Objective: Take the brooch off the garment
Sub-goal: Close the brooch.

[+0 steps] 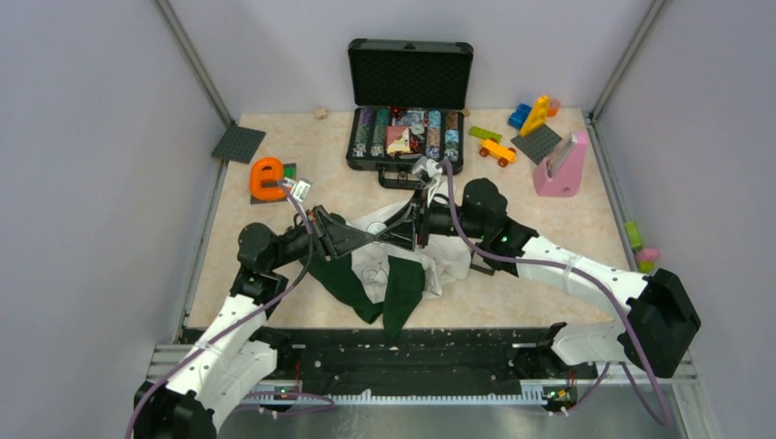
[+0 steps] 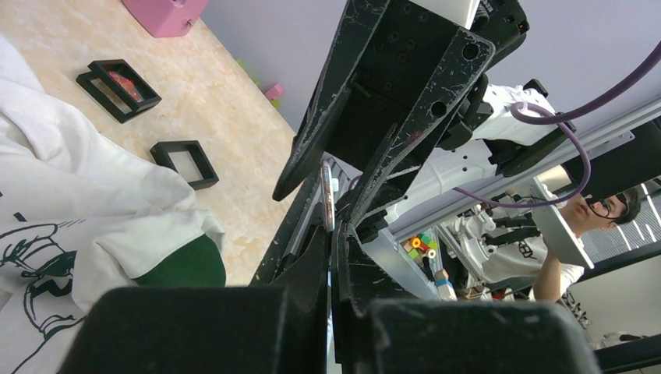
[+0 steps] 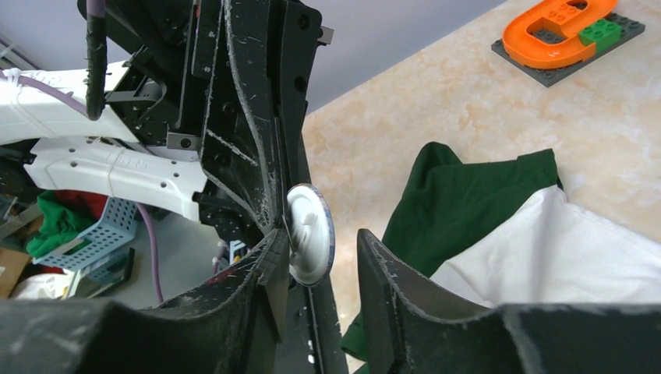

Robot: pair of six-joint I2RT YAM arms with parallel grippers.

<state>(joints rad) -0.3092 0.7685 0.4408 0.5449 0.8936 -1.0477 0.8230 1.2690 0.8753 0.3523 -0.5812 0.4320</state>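
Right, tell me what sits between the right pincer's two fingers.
A round white disc, edge-on and apparently pinched at the shut tips of the left pincer. It sits close to one finger, with a gap to the other. The right wrist view shows this best.

garment beneath, case behind, toys far right

One garment, one case, one orange letter, one toy car, one disc.

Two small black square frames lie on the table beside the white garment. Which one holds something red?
The frame nearer the pink stand: red shows inside it. The other frame, beside the garment, shows only bare tabletop inside.
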